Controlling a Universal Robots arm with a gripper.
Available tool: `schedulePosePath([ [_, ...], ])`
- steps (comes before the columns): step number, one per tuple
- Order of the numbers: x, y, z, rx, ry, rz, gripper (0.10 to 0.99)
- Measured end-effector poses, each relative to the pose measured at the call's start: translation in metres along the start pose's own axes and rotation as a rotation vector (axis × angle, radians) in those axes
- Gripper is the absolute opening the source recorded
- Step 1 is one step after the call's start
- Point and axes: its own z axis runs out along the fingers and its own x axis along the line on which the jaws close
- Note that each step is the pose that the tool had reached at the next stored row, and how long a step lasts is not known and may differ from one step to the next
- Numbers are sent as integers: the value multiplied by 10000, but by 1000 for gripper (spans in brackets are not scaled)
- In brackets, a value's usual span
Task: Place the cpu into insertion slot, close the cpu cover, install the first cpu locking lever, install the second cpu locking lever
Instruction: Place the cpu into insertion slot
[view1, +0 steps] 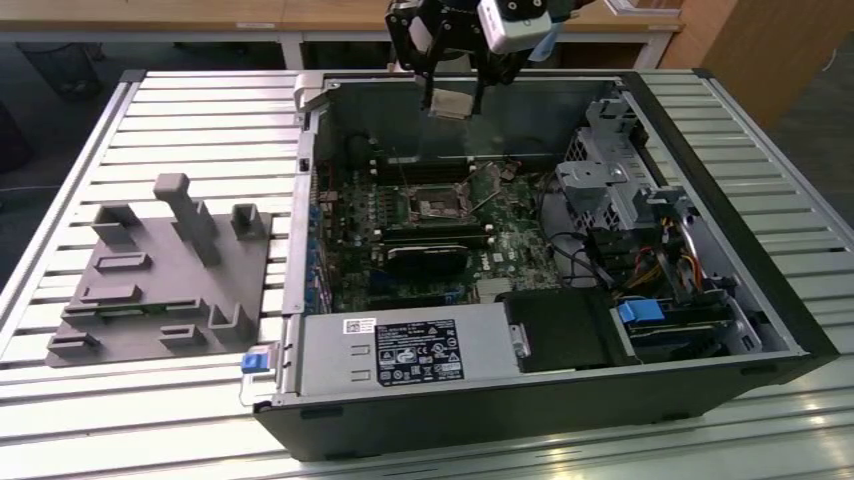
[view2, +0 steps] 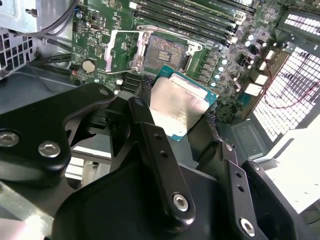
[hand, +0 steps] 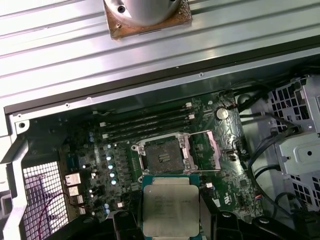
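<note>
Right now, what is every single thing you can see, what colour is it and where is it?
computer case: one, black, open, lying on the table.
table: one, silvery slatted metal, under everything.
holder block: one, grey, on the table, at the exterior view's left of the case.
circuit board: one, green, inside the case.
insertion slot: one, dark centre, silvery rim, on the board, empty.
cpu cover: one, silvery, swung open beside the slot.
memory slots: several, black, beside the slot.
power supply box: one, silver-grey, labelled, inside the case.
cpu: one, silver-tan, held above the case.
gripper: one, black, shut on the cpu.
</note>
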Motion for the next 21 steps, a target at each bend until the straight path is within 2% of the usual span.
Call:
schedulePosePath([
  [21, 0, 0, 0, -11, -48, 529, 541],
])
